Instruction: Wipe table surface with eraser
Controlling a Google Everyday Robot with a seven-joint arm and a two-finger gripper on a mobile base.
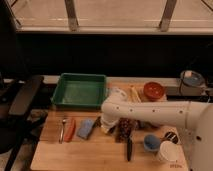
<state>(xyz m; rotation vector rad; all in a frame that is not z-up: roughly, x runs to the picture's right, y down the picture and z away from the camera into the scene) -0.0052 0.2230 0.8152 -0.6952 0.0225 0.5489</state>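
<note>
Note the gripper (106,126), fingers closed, held low over the table surface (80,155) just right of the blue block (86,128), a posture suited to wiping. The dark patterned shape just right of the gripper looks ungripped.

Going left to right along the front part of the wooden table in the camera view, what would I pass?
Silver utensil, orange-red flat tool, pale blue rectangular block, the robot's claw low over the light-brown wooden tabletop, black-handled knife, small blue cup, white cup.
</note>
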